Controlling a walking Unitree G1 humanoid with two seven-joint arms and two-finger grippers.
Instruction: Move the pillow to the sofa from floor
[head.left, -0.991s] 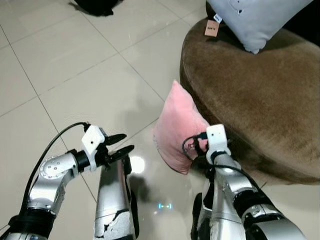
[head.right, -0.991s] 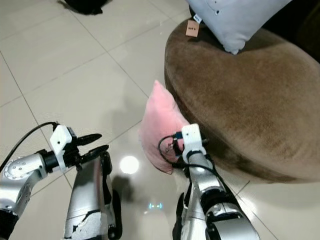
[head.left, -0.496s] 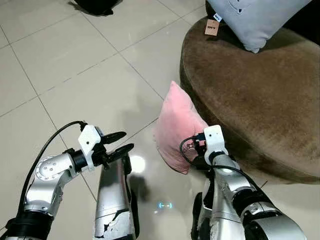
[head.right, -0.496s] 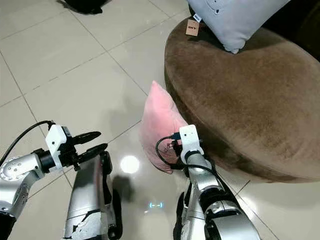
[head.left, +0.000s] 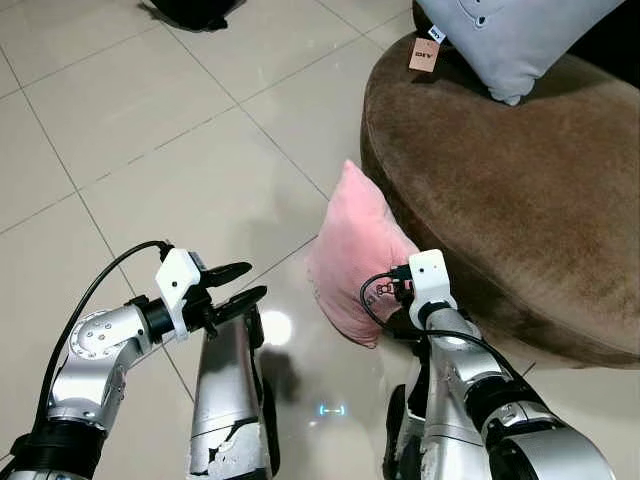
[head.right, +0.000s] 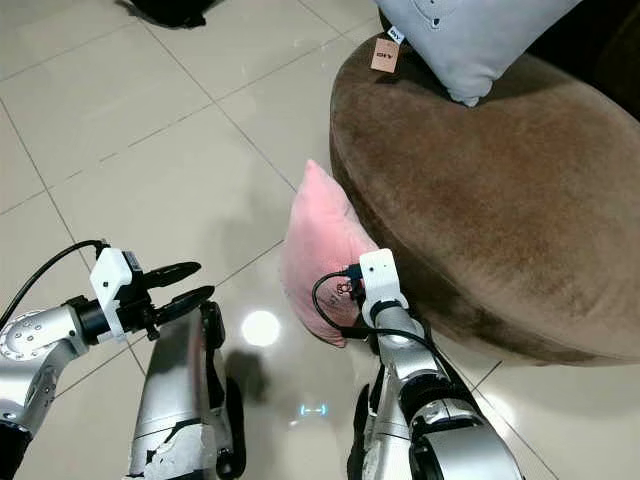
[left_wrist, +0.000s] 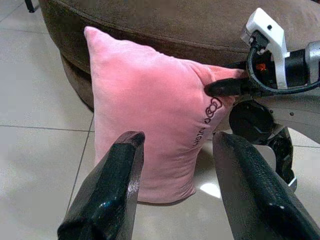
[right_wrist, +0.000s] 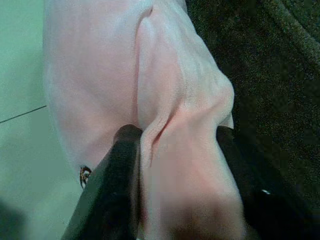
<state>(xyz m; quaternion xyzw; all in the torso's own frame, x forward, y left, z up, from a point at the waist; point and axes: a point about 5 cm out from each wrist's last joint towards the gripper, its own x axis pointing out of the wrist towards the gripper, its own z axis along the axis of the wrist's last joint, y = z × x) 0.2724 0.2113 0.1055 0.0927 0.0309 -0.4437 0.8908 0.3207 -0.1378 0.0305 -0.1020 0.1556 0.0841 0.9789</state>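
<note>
- The right tool (right_wrist: 175, 165) is nearest: its two black fingers straddle a bunched fold at the near edge of the pink pillow (head.left: 355, 255), and the cloth puckers between them, so it reads as pinched on the fabric.
- The left tool (head.left: 232, 290) hovers over the floor (head.left: 150, 150) to the left of the pillow, its fingers spread narrowly with nothing between them, pointing at the pillow's broad face.
- The pillow stands on edge on the tiled floor, leaning against the side of the brown sofa (head.left: 510, 190), one corner pointing up.
- Handling, as a judgement: it looks light, plush and very soft, so it should sag and fold under a one-sided pinch and not lift as a flat slab; the velvety cover looks grippy enough.
- A deep bite into a seam or corner would likely hold better than a shallow pinch of loose cover; the left tool could steady the opposite side.
- Farther off, a grey cushion (head.left: 520, 40) with a hanging tag (head.left: 424, 54) lies on the sofa top.
</note>
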